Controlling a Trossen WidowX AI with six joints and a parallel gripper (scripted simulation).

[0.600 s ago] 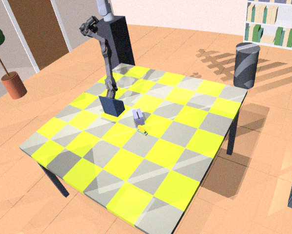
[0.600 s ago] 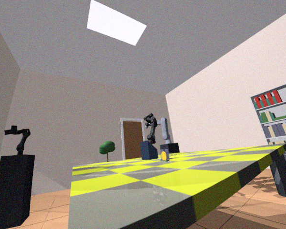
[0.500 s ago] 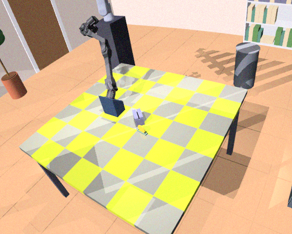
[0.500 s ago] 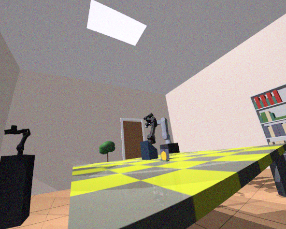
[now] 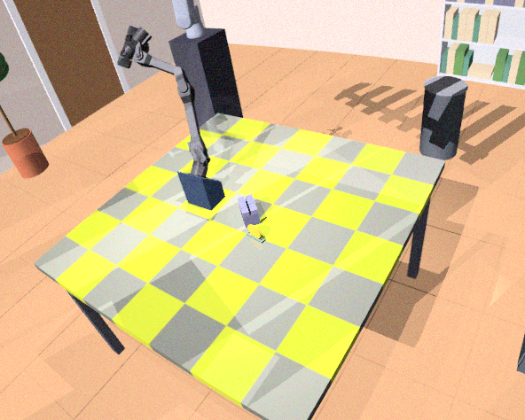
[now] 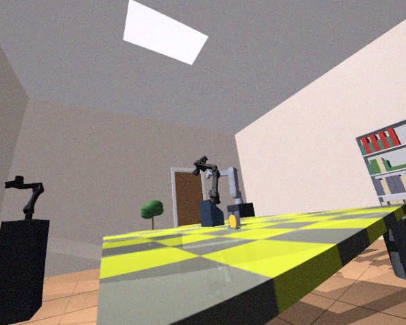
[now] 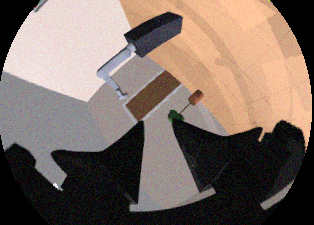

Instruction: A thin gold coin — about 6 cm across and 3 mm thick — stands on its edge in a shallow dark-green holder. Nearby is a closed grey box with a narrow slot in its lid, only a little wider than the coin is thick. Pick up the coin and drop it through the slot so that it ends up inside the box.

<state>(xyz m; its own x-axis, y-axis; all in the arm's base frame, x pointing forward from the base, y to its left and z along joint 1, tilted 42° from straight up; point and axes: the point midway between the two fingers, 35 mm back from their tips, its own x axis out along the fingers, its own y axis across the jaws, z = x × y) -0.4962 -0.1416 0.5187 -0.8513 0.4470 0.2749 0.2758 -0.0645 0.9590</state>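
Note:
The gold coin [image 5: 254,230] [image 6: 232,221] stands on edge in the shallow green holder [image 5: 262,239], in front of the grey box. The closed grey box [image 5: 251,218] [image 6: 234,210] looks pale lavender; the dark slot [image 5: 247,206] in its lid shows in the top view. My gripper [image 7: 157,122] is partly open, with nothing between its fingers in the wrist view. It is high above the table, up and to the left of the coin and box in the top view, far from both. Neither coin nor box shows in the wrist view.
A dark-blue block [image 5: 201,191] [image 6: 210,213] stands at the foot of my arm, left of the grey box. All stand on the yellow-and-grey checkered table [image 5: 181,334]. Another pale arm on a black pedestal [image 5: 204,67] is behind my arm.

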